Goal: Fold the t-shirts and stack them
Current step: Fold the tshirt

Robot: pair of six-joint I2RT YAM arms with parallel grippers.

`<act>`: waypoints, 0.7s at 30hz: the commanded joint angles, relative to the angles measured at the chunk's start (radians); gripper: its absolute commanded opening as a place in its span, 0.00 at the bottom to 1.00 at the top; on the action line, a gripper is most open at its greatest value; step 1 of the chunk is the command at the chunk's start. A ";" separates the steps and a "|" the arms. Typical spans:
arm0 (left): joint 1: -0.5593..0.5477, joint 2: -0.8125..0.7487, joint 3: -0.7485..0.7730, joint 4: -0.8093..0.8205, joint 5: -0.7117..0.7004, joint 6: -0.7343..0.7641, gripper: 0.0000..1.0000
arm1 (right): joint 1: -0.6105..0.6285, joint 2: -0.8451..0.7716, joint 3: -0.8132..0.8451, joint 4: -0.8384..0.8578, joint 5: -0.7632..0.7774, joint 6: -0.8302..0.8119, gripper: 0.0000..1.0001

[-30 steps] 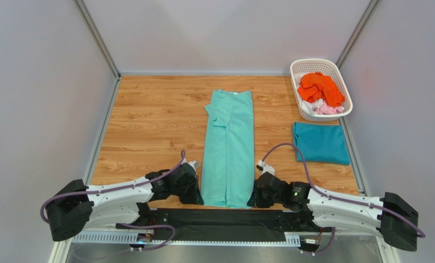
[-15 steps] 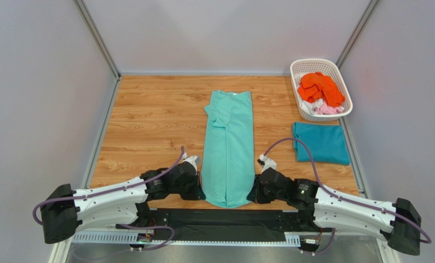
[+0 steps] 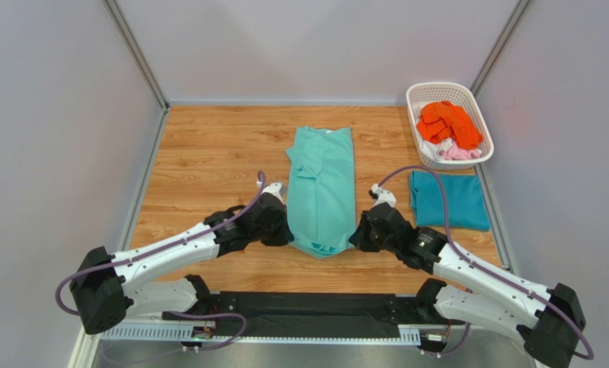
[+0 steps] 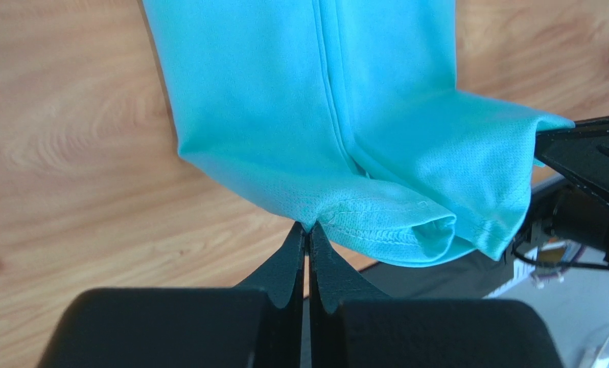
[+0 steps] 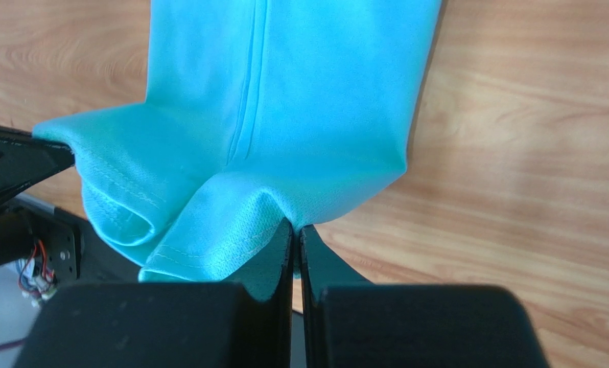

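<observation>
The mint green t-shirt (image 3: 323, 180) lies folded into a long strip down the middle of the wooden table. Its near hem is lifted off the table and carried over the strip. My left gripper (image 3: 287, 234) is shut on the hem's left corner (image 4: 315, 218). My right gripper (image 3: 357, 238) is shut on the hem's right corner (image 5: 296, 215). The hem sags between them. A folded teal blue t-shirt (image 3: 449, 201) lies flat at the right. Orange (image 3: 447, 123), white and pink t-shirts lie crumpled in the basket.
A white lattice basket (image 3: 416, 98) stands at the back right corner. Grey walls enclose the table on three sides. The black base rail (image 3: 307, 307) runs along the near edge.
Both grippers have lifted the mint shirt's near hem and carried it away from the near edge toward the middle. The strip on the table now looks shorter.
</observation>
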 commanded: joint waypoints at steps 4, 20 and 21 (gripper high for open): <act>0.117 0.101 0.129 0.078 0.030 0.127 0.00 | -0.155 0.115 0.106 0.134 -0.067 -0.143 0.00; 0.335 0.359 0.393 0.038 0.177 0.244 0.00 | -0.376 0.393 0.358 0.160 -0.196 -0.272 0.00; 0.349 0.368 0.403 0.038 0.177 0.249 0.00 | -0.381 0.410 0.370 0.160 -0.196 -0.281 0.00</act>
